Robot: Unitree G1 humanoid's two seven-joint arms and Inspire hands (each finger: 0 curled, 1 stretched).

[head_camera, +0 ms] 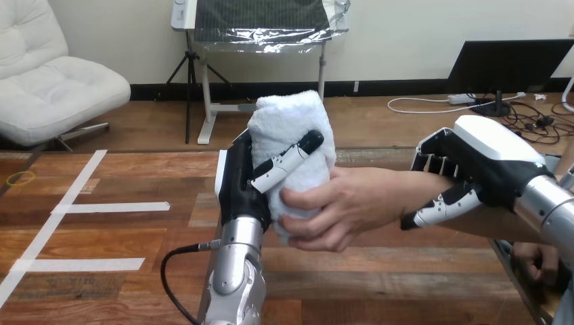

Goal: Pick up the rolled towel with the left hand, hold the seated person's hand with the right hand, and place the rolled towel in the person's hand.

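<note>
Towel (290,125): our left hand (237,183) and the person's hand (345,210) are both gripping it; our right hand (474,169), beside the towel, is empty; releasing early, we are risking a drop.

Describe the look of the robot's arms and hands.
Silver metal left forearm, with a thin black cable plugged in near its wrist; silver right forearm. Black left hand with black-and-white jointed fingers. Black right hand with a white back shell.

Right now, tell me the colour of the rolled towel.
Plain white. The rolled towel shows best in the head view, gripped by the left hand.
</note>
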